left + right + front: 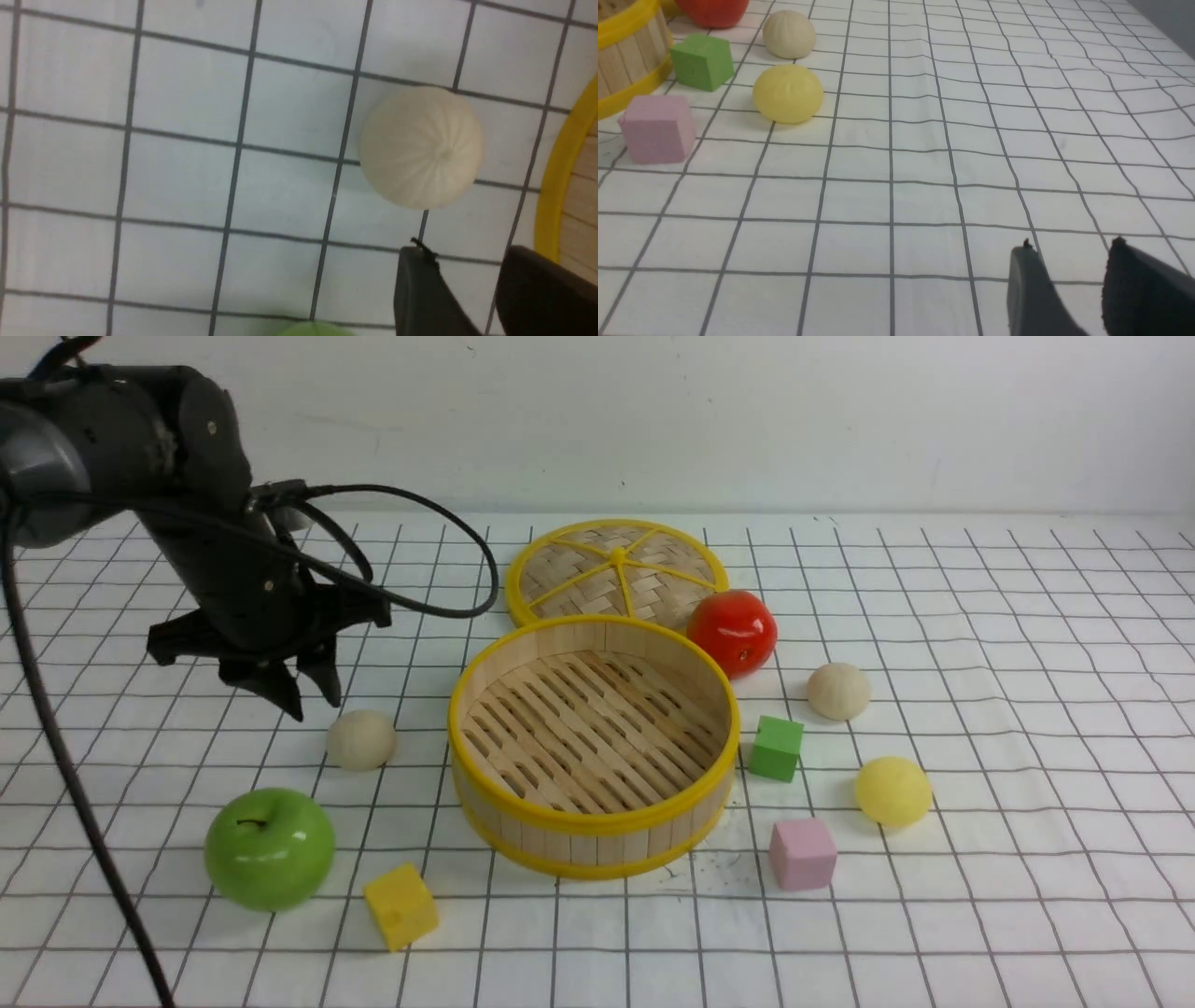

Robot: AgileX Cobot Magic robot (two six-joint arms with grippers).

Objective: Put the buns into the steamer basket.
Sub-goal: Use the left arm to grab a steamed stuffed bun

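The steamer basket (594, 747), round wood with yellow rims, stands empty mid-table. A cream bun (361, 739) lies to its left; the same bun (422, 147) shows in the left wrist view. My left gripper (313, 700) hovers just above and to the left of it, open and empty, fingertips (420, 261) apart. Right of the basket lie another cream bun (838, 691) and a pale yellow bun (893, 791), also seen as the cream bun (789, 34) and yellow bun (788, 93). My right gripper (1069, 254) is open over bare cloth, outside the front view.
The woven lid (616, 569) lies behind the basket with a red tomato (733, 632) beside it. A green apple (269, 848) and yellow cube (400, 905) sit front left. A green cube (776, 748) and pink cube (802, 854) sit right of the basket.
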